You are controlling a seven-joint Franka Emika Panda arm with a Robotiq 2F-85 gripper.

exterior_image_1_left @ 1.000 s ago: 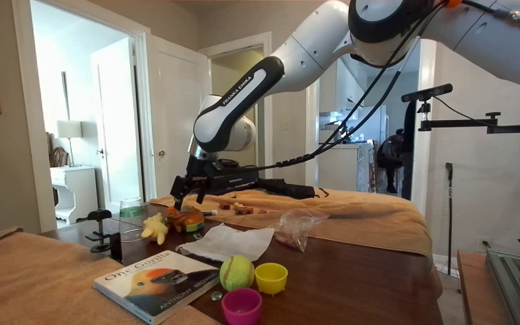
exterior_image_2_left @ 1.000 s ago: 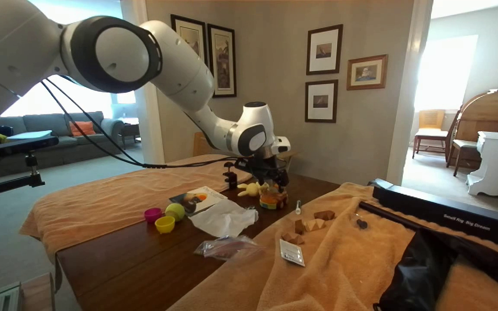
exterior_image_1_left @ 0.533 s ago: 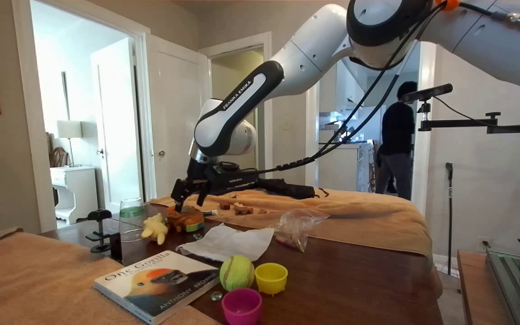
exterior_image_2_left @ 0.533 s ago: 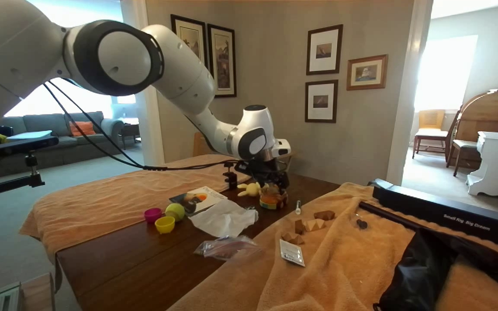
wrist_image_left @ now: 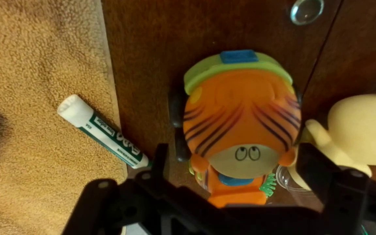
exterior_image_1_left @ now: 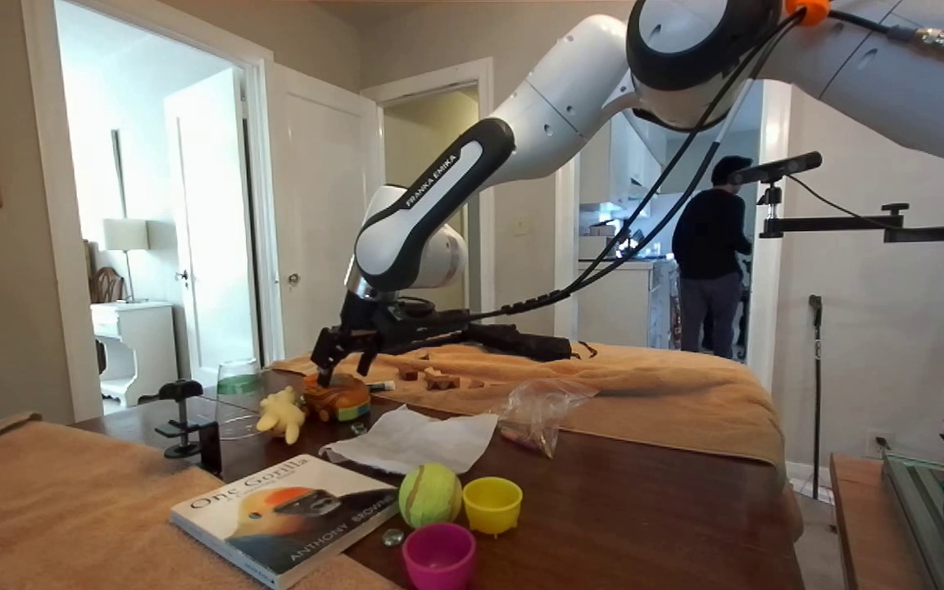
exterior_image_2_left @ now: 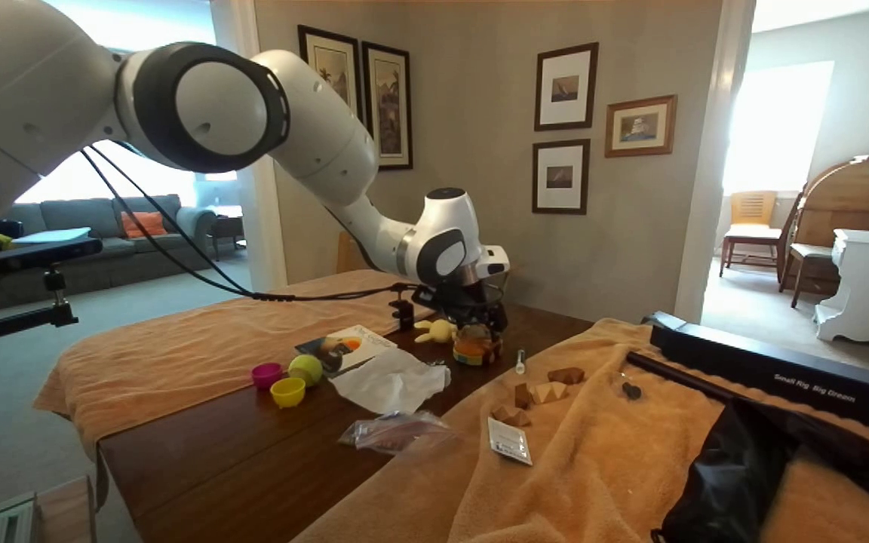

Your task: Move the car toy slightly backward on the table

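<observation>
The table [exterior_image_2_left: 238, 460] shows dark brown wood from its near end edge, at lower left in an exterior view, to its far end. An orange towel [exterior_image_2_left: 201, 339] lies along each long edge. Toward the far end edge are the car toy [wrist_image_left: 243, 85], a pale yellow figure [wrist_image_left: 364, 130] just beside it, and a clear glass [exterior_image_1_left: 238, 383]. A marker [wrist_image_left: 109, 138] straddles one towel's border; a book [exterior_image_1_left: 275, 508] overlaps the opposite towel. Mid-table lie a white sheet [exterior_image_1_left: 415, 438] and a plastic bag [exterior_image_1_left: 533, 414]. Between the book and the near end edge, a tennis ball [exterior_image_1_left: 429, 496], yellow cup [exterior_image_1_left: 492, 515] and pink cup [exterior_image_1_left: 439, 576] cluster.

Windows [exterior_image_2_left: 779, 128] glare white in an exterior view; the gripper [wrist_image_left: 233, 155] looks dark, soft-edged in the wrist view.
</observation>
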